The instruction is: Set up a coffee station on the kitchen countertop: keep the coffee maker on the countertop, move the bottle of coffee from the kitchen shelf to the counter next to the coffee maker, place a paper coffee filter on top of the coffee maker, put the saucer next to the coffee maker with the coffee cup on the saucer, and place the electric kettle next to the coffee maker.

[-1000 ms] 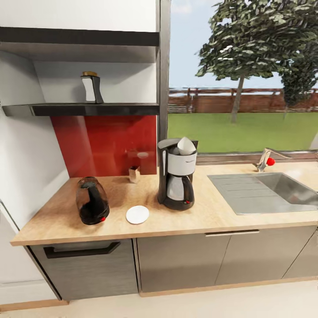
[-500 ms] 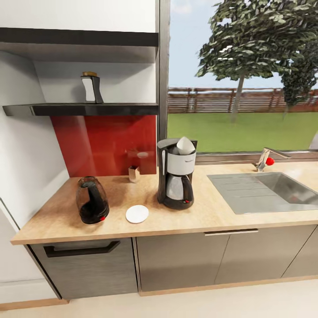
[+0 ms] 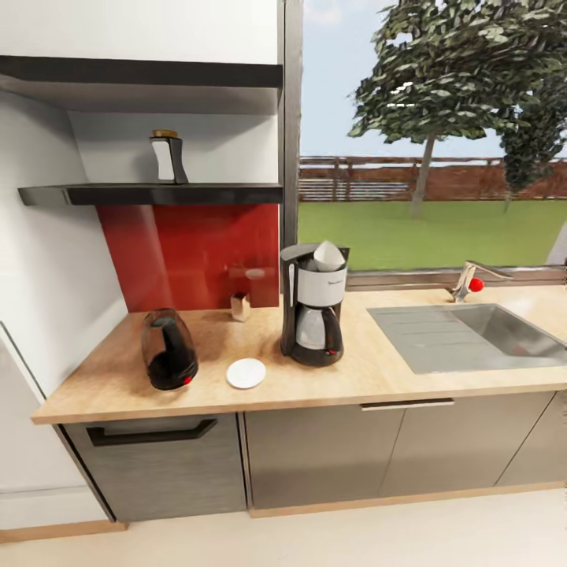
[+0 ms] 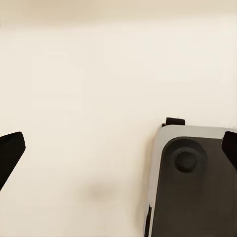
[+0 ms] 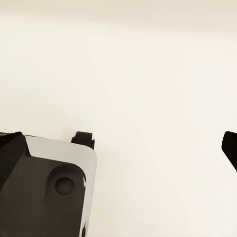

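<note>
The coffee maker [image 3: 313, 309] stands mid-way along the countertop [image 3: 370, 382], with the paper coffee filter [image 3: 328, 256] resting in its top. To its left the saucer [image 3: 246, 373] lies bare, and further left sits the electric kettle [image 3: 168, 350]. A small pale coffee cup [image 3: 240, 306] stands back by the red backsplash. Up on the dark kitchen shelf [image 3: 157, 194] is the bottle of coffee [image 3: 168, 157]. My left gripper [image 4: 118, 153] and right gripper [image 5: 118, 148] both hang open above the cream floor, holding nothing.
An inset grey sink [image 3: 472, 335] with a faucet [image 3: 466, 282] takes up the countertop's right part. A white wall closes off the left end. Grey cabinet fronts with a black drawer handle [image 3: 150, 433] run below. The robot's base [image 4: 192, 182] sits under the wrists.
The whole head picture has shifted slightly, so the camera moved. Nothing on the countertop or shelf has moved.
</note>
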You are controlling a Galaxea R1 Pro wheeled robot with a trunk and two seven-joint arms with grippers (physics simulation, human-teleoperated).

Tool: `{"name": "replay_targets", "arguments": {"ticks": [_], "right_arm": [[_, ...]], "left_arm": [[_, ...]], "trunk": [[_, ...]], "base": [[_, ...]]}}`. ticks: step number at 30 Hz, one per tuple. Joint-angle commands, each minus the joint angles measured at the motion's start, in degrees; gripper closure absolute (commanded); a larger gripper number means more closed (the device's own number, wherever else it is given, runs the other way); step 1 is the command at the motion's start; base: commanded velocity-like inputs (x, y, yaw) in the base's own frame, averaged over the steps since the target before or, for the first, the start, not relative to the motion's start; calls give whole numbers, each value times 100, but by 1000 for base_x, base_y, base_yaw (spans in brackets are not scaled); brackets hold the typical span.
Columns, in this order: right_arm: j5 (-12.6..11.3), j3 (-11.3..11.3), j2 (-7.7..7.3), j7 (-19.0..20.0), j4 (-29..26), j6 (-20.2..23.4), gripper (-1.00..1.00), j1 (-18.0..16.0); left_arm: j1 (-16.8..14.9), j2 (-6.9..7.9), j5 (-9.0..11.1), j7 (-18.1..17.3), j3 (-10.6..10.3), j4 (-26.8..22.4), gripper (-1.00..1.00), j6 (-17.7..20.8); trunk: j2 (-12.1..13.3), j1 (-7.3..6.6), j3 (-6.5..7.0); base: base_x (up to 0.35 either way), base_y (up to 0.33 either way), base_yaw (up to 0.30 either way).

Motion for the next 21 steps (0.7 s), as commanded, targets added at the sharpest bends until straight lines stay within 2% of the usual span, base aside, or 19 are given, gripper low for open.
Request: {"name": "replay_targets", "arguments": {"ticks": [1, 6, 11, 15, 19, 21], "right_arm": [[55, -50, -1, 26, -16, 34, -100, -2], [57, -51, -1, 24, -19, 34, -100, -2], [62, -51, -4, -9, -1, 32, -100, -2], [65, -51, -15, -20, 13, 26, -100, -2], [66, -51, -32, -23, 19, 25, -100, -2], [66, -51, -34, -24, 22, 25, -100, -2]], "left_arm": [[-20, -2, 8, -1, 17, -1, -100, -24], [-126, -15, 7, -3, 10, -113, -100, -26], [-144, -6, 7, -4, 8, -607, -100, -26], [-146, 10, 6, -8, 6, -1531, -100, -24], [-185, 19, 11, -5, 12, -2908, -100, -19], [-238, 1, 17, -4, 14, -3435, -100, -17]], "trunk": [[-13, 0, -13], [-13, 0, -13], [-13, 0, -13], [-13, 0, -13], [-13, 0, -13], [-13, 0, -13]], "base": [[-302, 0, 0], [-309, 0, 151], [-114, 0, 135], [-18, 0, 23], [-4, 0, 5], [-1, 0, 1]]}}
